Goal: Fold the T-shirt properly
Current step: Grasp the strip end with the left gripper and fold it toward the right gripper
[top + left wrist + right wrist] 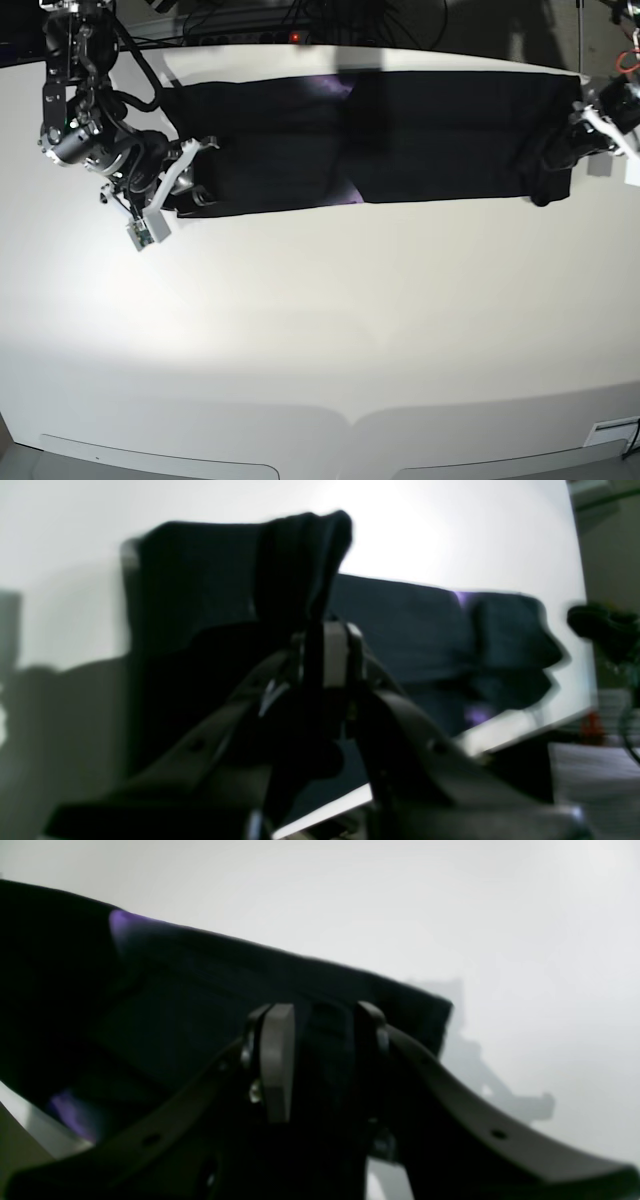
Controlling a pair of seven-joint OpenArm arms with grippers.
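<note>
The left gripper [327,655] [317,1050] grasps the black T-shirt [400,140] on the white table [320,320].

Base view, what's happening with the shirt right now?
The T-shirt lies in a long folded band across the far side of the white table. The left gripper is pinching a raised bunch of cloth at one end. The right gripper straddles cloth at the other end.

A broad white table [320,330] filled the base view, glare pooling bright at its centre, a seam line near six o'clock, while dark cables [300,15] tangled in shadow beyond the twelve o'clock edge.
</note>
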